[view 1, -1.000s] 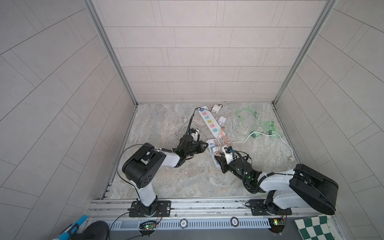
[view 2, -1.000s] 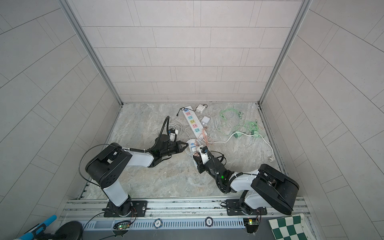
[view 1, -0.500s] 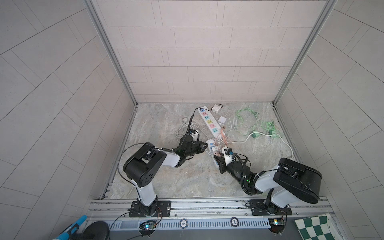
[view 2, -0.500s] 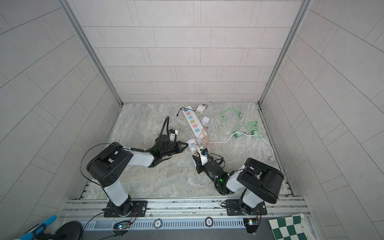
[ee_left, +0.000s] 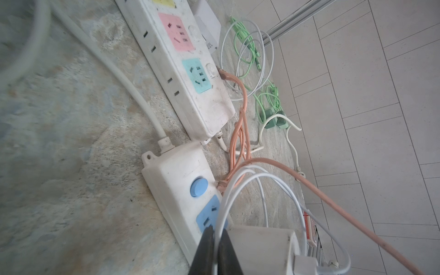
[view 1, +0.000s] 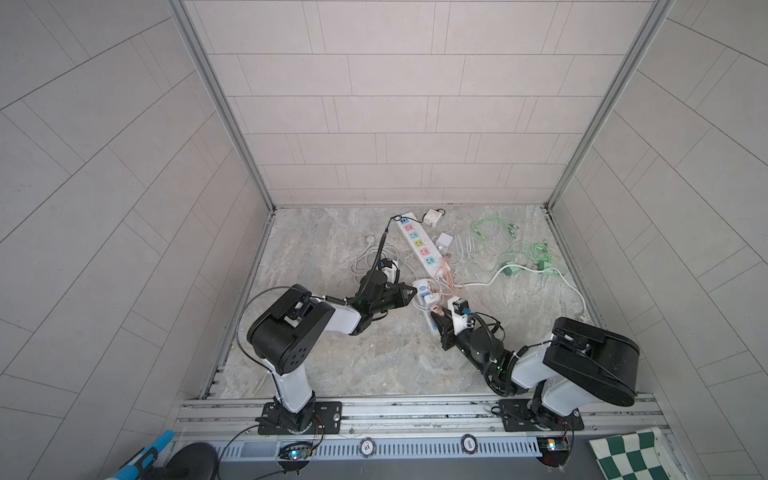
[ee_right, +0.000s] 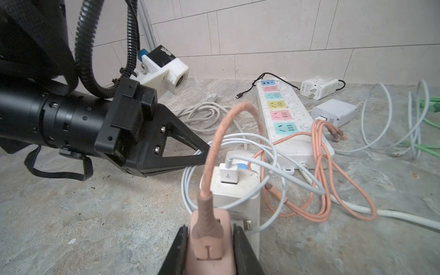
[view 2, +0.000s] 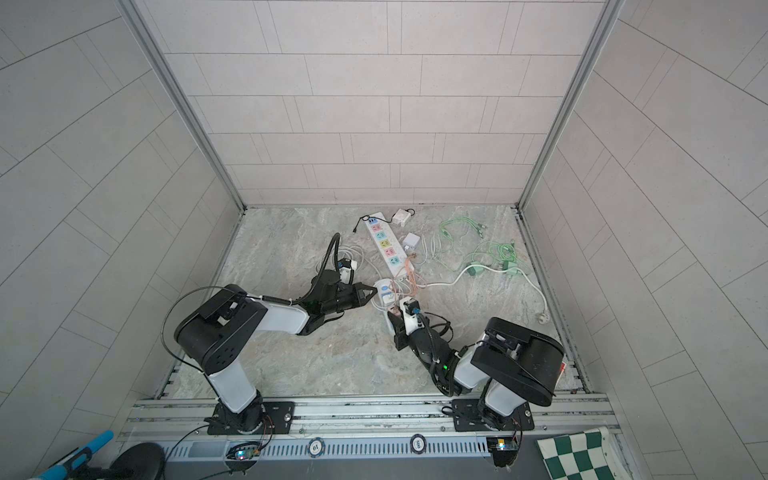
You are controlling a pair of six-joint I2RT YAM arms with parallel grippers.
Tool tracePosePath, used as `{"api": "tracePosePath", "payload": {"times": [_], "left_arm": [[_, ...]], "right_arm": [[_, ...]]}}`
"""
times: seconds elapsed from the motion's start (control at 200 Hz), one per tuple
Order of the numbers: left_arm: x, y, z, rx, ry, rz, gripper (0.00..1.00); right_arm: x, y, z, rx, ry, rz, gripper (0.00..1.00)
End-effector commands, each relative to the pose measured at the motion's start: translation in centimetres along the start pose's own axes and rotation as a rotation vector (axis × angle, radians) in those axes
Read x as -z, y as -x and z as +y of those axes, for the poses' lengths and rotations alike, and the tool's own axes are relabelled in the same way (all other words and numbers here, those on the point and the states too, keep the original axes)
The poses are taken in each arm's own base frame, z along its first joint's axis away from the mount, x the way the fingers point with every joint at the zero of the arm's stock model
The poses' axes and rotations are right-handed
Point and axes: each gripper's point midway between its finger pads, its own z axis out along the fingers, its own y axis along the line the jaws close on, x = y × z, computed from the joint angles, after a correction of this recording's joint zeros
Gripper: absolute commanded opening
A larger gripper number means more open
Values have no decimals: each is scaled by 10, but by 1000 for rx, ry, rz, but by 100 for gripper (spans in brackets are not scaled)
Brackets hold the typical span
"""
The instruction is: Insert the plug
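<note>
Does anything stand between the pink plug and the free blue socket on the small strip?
Yes: the white charger, seated on that small strip, stands between the pink plug and the blue socket; white cable loops drape over it.

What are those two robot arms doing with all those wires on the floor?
They are working on plugging something in. The right gripper is shut on a pink plug, right beside the white charger that already sits in the small white power strip. The left gripper is pinching a loop of white cable next to that strip. The pink plug is not in a socket yet.
</note>
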Motion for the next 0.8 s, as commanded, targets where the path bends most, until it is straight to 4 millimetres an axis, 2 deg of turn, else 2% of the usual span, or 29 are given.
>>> {"api": "tracePosePath", "payload": {"times": [0.0,0.185,0.47,0.796], "left_arm": [[-4,7,-7,-6,-31,-16,8],[-5,8,-8,-6,-33,-16,8],[-5,7,-7,-6,-32,-14,8],[-5,7,-7,-3,-33,-17,8]], "right_arm": [[0,-7,-4,37,-34,40,0],[-7,-7,3,12,-4,3,0],[-10,-19,1,-6,-16,13,0],[-8,-13,-1,-11,-37,23,0]]}}
